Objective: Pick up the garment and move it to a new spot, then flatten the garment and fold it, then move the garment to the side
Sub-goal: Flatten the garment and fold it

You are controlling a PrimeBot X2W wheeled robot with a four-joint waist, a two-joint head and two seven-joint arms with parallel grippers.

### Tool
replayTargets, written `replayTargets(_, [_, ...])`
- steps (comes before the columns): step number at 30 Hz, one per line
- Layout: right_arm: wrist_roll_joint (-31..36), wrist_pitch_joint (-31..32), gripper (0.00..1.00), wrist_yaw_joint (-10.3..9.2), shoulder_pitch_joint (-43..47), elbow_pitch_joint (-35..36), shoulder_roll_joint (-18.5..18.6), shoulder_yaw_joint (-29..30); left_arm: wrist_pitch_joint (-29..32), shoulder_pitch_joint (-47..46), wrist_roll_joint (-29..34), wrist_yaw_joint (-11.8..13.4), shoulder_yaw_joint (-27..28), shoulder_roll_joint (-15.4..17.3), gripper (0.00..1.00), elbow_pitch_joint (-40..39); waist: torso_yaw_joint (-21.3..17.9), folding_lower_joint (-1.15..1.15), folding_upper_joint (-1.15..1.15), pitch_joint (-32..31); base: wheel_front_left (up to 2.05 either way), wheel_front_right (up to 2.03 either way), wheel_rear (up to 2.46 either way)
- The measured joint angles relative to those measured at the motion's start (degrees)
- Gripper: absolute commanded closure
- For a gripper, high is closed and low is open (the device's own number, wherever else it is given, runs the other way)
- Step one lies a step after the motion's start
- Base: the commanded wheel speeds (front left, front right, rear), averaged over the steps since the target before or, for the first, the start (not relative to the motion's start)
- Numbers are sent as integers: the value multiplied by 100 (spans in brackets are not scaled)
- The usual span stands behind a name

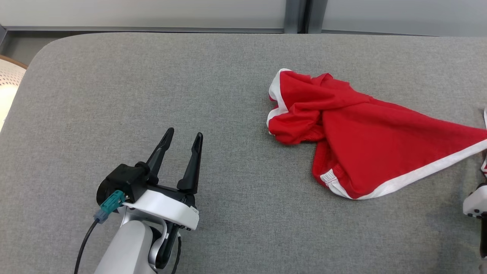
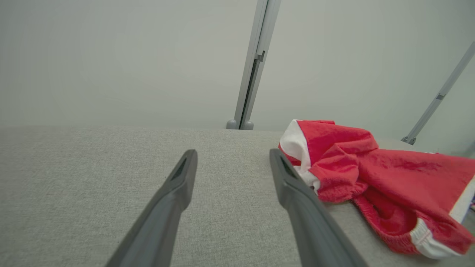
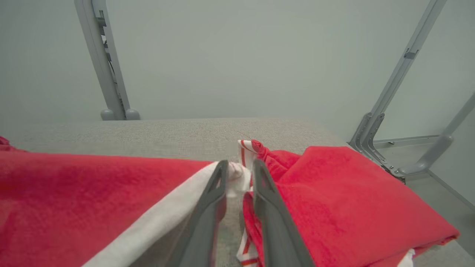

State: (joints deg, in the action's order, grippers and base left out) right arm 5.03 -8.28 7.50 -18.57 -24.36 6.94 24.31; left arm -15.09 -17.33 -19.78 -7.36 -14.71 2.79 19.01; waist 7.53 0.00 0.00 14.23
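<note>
Releasing step: first part of the task, letting go of the red shorts [image 1: 365, 140] on the grey upholstered table [image 1: 152, 76]. Nothing flattened or folded yet, judging by the crumpled heap.

Shorts sit on the right half of the table, bunched at the far-left end and fanning out toward the right edge, with the white hem band [image 1: 411, 177] running along the near side. The cloth rests on the table in a loose ramp.

Right gripper [image 3: 240, 165]: fingers nearly together, opening to let go of a wad of white trim [image 3: 237, 178] at the shorts' right end. Reads as releasing the hem, with red cloth on both sides of the fingers.

Left gripper [image 1: 185, 133]: fingers spread wide, nothing between them, low over bare table, well apart from the shorts and to their left. In the left wrist view the shorts lie just past its right finger [image 2: 293, 185], not touching as far as I can tell.

Next move, my read: finish opening the right gripper and bring the left one in to the shorts' near hem. The pinch covers only a small bit of trim, so it could slip under the cloth's weight. The left gripper is free to help spread the shorts afterwards.
</note>
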Motion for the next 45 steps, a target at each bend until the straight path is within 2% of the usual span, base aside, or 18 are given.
replayTargets(5, [-90, -281, 0, 1, -27, 155, -246, -172, -1, -9, 1, -7, -127, 7, 0, -19, -50, 0, 0, -45, 0, 0, 0])
replayTargets(12, [-497, -531, 0, 0, 363, 466, -375, -773, -3, -1, -196, -8, -716, 7, 0, -248, -125, 0, 0, -148, 0, 0, 0])
replayTargets(15, [-635, -587, 0, 1, 534, 578, -393, -928, -5, -16, -548, -8, -1508, 94, 0, -330, -195, 0, 0, -160, 0, 0, 0])
replayTargets(20, [-749, -636, 0, 0, 576, 664, -402, -992, 190, -353, -1181, -9, -2992, 590, 0, -226, -342, 0, 0, -145, 0, 0, 0])
replayTargets(23, [-754, -642, 0, 0, 559, 682, -409, -1034, 328, -655, -1438, -9, -3434, 724, 0, -36, -461, 0, 0, -109, 0, 0, 0])
replayTargets(27, [-844, -645, 0, 0, 505, 680, -407, -1087, 517, -1026, -1651, -8, -3901, 735, 0, 257, -627, 0, 0, -21, 0, 0, 0])
replayTargets(36, [-915, -660, 0, 0, 332, 606, -408, -1170, 583, -1866, -2159, -8, -4590, 725, 0, 742, -955, 0, 0, 280, 0, 0, 0])
replayTargets(45, [-993, -662, 0, 0, 229, 608, -409, -1185, 436, -2315, -2599, -9, -5057, 658, 0, 1111, -1175, 0, 0, 445, 0, 0, 0])
